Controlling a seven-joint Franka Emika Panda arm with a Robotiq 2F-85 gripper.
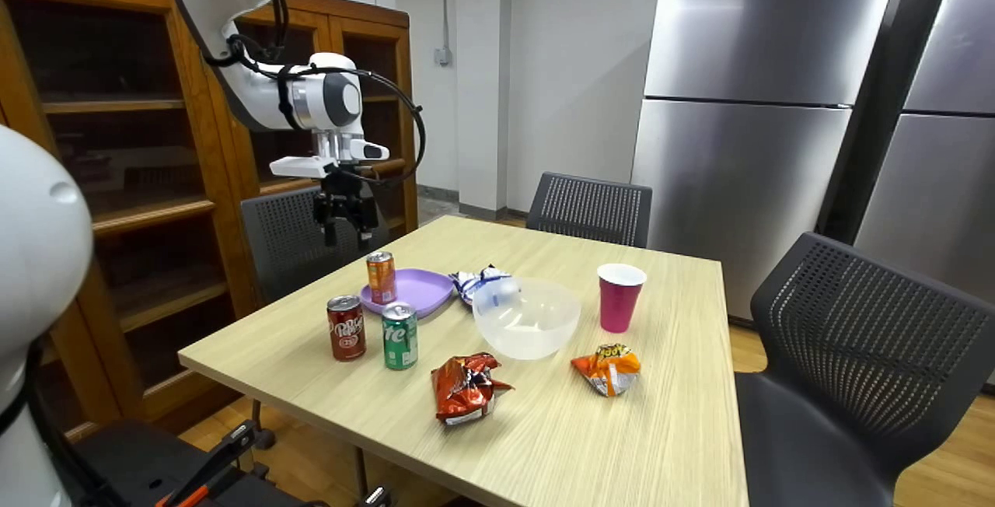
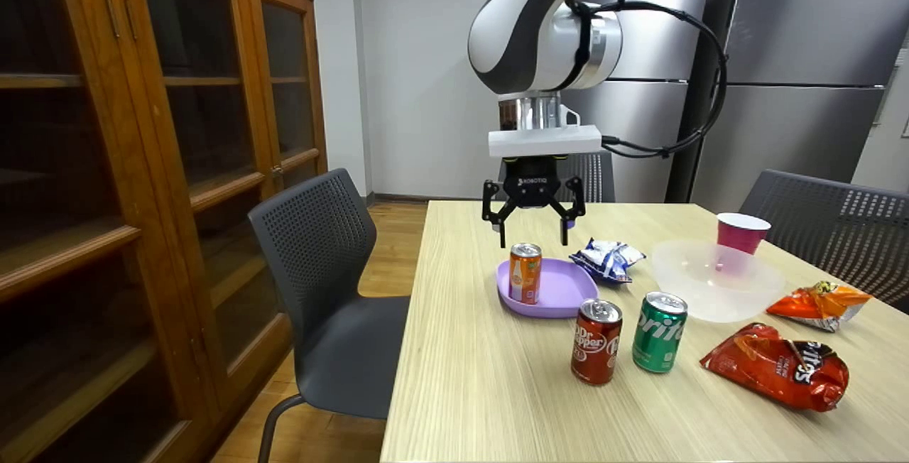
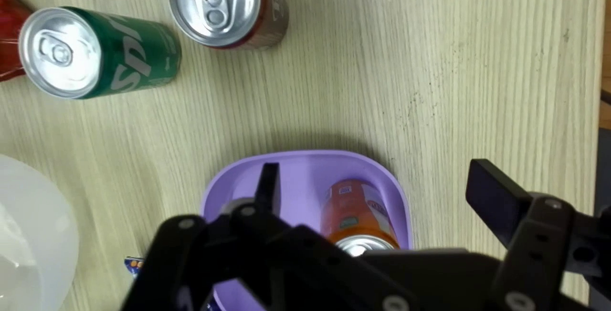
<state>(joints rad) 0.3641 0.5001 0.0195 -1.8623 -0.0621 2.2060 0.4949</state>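
Gripper closest in wrist view, jaws wide apart, higher than orange can standing in purple tray

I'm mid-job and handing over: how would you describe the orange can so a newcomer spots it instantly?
On the pale wood-grain table, look for the purple plate near the open, empty gripper. The orange can stands upright on that plate. Its neighbours, the dark red can and the green can, stand directly on the table, so it is the only can on the plate.
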